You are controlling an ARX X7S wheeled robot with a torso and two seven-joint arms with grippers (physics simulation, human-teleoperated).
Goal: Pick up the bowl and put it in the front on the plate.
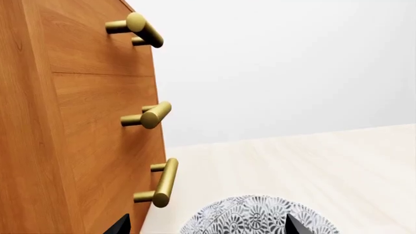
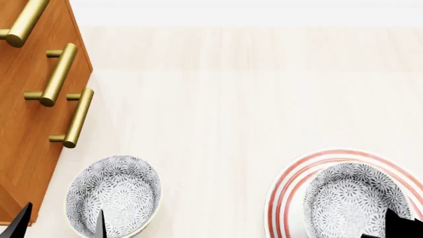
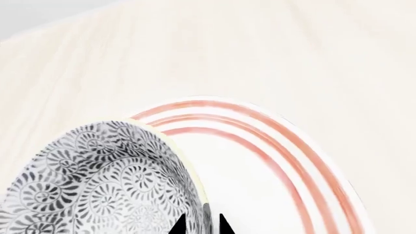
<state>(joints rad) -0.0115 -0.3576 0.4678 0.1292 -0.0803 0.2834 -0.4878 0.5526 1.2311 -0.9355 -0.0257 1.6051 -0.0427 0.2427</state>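
Note:
A grey-blue floral bowl (image 2: 350, 198) (image 3: 97, 180) sits on the white red-ringed plate (image 2: 290, 178) (image 3: 260, 141) at the front right. My right gripper (image 2: 395, 224) (image 3: 201, 225) is closed narrowly over its rim wall, one fingertip inside and one outside. A second look-alike bowl (image 2: 116, 196) (image 1: 254, 217) stands on the table at the front left. My left gripper (image 2: 61, 222) (image 1: 204, 225) is open wide across it, one finger above the bowl and the other outside, toward the cabinet. It is touching nothing that I can see.
A wooden drawer cabinet (image 2: 26, 134) (image 1: 78, 122) with brass bar handles (image 2: 76, 119) stands close on the left, right beside the left bowl and left gripper. Pale wooden tabletop (image 2: 225, 99) stretches behind both bowls to a white wall.

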